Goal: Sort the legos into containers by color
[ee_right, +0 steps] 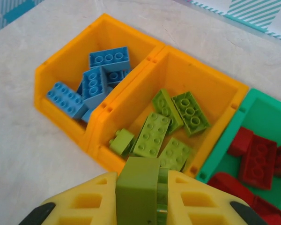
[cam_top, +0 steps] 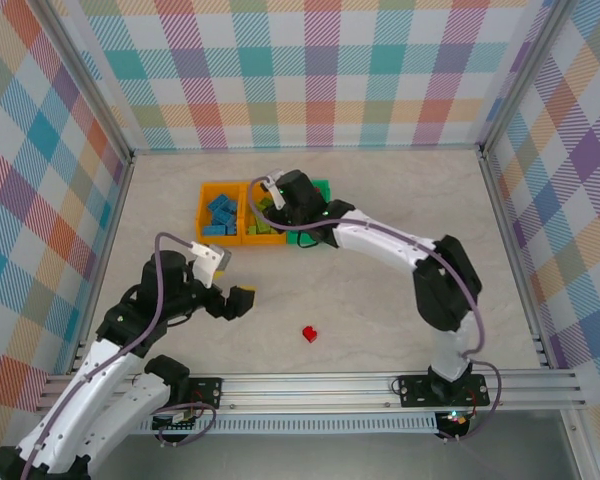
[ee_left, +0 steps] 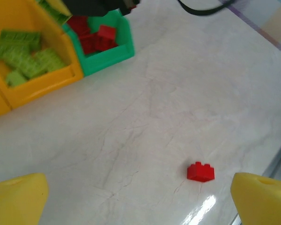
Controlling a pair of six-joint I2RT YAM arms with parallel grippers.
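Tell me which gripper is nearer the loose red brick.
Left. The left gripper sits open to the left of the red brick; the right gripper is far off over the bins, holding a green brick.

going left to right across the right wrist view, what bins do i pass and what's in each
first orange bin with blue legos → second orange bin with lime green legos → green bin with red legos. Left out: the lime green brick clamped in the right gripper, which overlaps the middle.
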